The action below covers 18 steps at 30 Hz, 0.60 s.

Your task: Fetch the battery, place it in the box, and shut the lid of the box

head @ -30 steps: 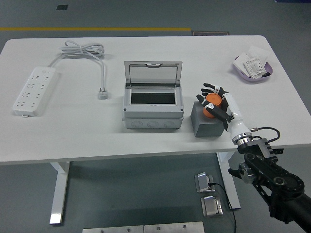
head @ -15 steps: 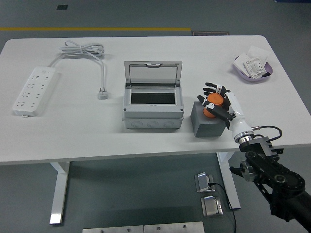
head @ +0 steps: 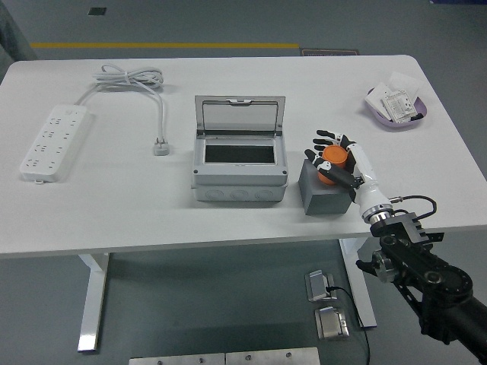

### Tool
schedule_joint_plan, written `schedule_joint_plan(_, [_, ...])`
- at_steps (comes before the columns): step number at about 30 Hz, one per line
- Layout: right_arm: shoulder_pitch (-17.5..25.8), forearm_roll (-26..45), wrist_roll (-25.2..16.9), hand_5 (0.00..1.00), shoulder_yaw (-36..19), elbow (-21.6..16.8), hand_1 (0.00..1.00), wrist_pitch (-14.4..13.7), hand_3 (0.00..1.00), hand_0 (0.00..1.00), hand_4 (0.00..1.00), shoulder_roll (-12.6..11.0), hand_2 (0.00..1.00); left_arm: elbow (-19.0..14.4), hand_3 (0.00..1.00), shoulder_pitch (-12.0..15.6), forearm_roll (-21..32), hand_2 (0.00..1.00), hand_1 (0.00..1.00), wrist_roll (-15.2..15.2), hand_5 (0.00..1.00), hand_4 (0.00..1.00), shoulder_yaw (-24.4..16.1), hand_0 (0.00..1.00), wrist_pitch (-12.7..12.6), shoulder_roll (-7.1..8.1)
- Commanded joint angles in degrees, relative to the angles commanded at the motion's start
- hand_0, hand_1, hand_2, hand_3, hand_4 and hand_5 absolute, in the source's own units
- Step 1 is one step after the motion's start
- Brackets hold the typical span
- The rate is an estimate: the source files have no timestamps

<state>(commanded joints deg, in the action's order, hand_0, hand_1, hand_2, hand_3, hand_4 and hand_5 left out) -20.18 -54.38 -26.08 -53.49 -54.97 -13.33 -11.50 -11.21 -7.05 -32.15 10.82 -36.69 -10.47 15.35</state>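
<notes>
The right hand is open around the orange battery, which sits between its outstretched fingers on top of the grey block, while the open-lidded box stands on the counter to the hand's left.

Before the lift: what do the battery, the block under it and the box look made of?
Battery: smooth orange casing, likely plastic or a wrap; the right hand hides part of it. Gray block: matte, uniform, possibly foam or plastic. Box: light gray molded plastic, with a seemingly translucent open lid.
</notes>
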Motion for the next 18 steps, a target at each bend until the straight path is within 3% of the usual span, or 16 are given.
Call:
schedule_joint_plan(2, [0.03, -0.03, 0.03, 0.302, 0.01, 0.09, 0.705, -0.16, 0.743, 0.731, 0.875, -0.01, 0.694, 0.00, 0.624, -0.03, -0.03, 0.638, 0.693, 0.00, 0.060, 0.663, -0.01, 0.628, 0.00, 0.02])
schedule_joint_plan(3, [0.05, -0.06, 0.07, 0.246, 0.00, 0.10, 0.679, -0.26, 0.732, 0.688, 0.816, -0.02, 0.667, 0.00, 0.624, -0.05, 0.00, 0.637, 0.693, -0.01, 0.060, 0.663, 0.02, 0.627, 0.00, 0.03])
schedule_joint_plan(7, [0.18, -0.09, 0.33, 0.246, 0.08, 0.09, 0.679, -0.60, 0.732, 0.688, 0.816, -0.14, 0.667, 0.02, 0.624, -0.14, 0.25, 0.637, 0.693, -0.14, 0.060, 0.663, 0.31, 0.627, 0.03, 0.05])
schedule_joint_plan(8, [0.23, -0.06, 0.41, 0.119, 0.11, 0.11, 0.583, -0.68, 0.682, 0.521, 0.582, -0.19, 0.589, 0.02, 0.624, -0.16, 0.32, 0.635, 0.692, -0.18, 0.061, 0.663, 0.38, 0.628, 0.02, 0.06])
schedule_joint_plan(13, [0.43, 0.27, 0.45, 0.119, 0.13, 0.26, 0.583, -0.74, 0.682, 0.521, 0.582, -0.36, 0.589, 0.01, 0.624, -0.13, 0.25, 0.635, 0.692, -0.14, 0.061, 0.663, 0.37, 0.628, 0.03, 0.09])
schedule_joint_plan(14, [0.44, 0.36, 0.44, 0.058, 0.14, 0.29, 0.529, -0.73, 0.633, 0.457, 0.283, -0.38, 0.559, 0.01, 0.624, -0.13, 0.19, 0.634, 0.692, -0.12, 0.060, 0.663, 0.34, 0.627, 0.03, 0.09])
schedule_joint_plan(18, [0.38, 0.78, 0.33, 0.058, 0.26, 0.47, 0.529, -0.83, 0.633, 0.457, 0.283, -0.36, 0.559, 0.01, 0.624, -0.19, 0.12, 0.634, 0.692, -0.09, 0.060, 0.663, 0.41, 0.627, 0.08, 0.09])
